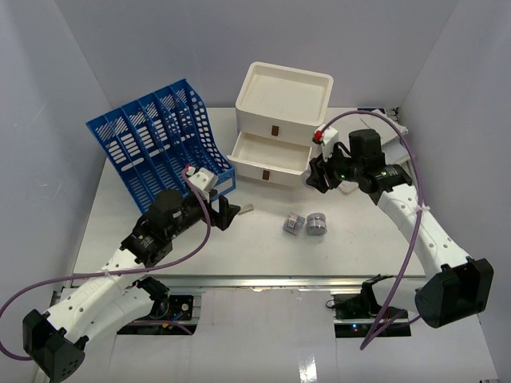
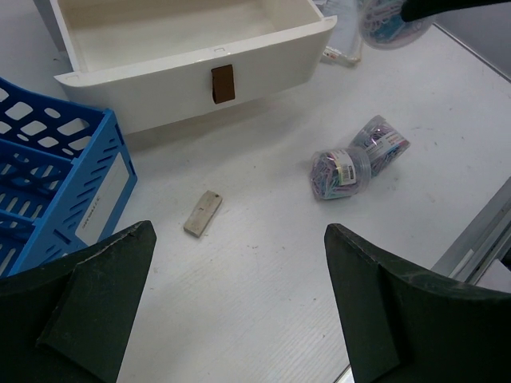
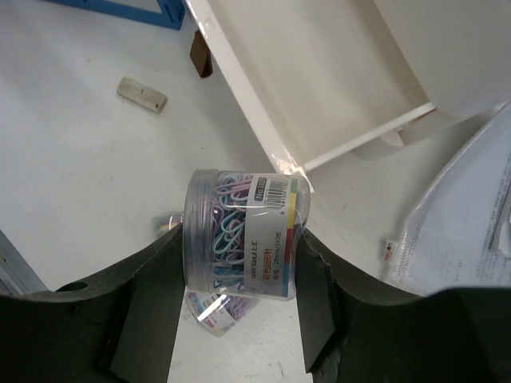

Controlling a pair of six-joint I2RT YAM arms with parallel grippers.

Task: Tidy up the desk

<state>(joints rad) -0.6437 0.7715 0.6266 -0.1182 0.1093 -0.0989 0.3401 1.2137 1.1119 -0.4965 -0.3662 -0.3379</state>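
Observation:
The desk [image 1: 263, 251] is a white tabletop with a silver rail [image 1: 263, 281] along its near edge. My right gripper [image 1: 321, 172] is shut on a clear jar of coloured paper clips [image 3: 239, 231] and holds it above the desk, just right of the cream box's open lower drawer [image 1: 267, 155]. Two more clip jars [image 1: 293, 223] [image 1: 317, 224] lie on their sides mid-desk; they also show in the left wrist view [image 2: 339, 171]. A small beige block [image 1: 247, 209] lies nearby. My left gripper [image 1: 227, 214] is open and empty, high over bare desk [image 2: 239, 319], short of the block [image 2: 203, 213].
The cream drawer box [image 1: 283, 100] stands at the back centre. A blue file rack [image 1: 156, 140] stands at the back left, close to my left arm. A clear plastic bag [image 1: 391, 132] lies at the back right, also in the right wrist view [image 3: 463, 215].

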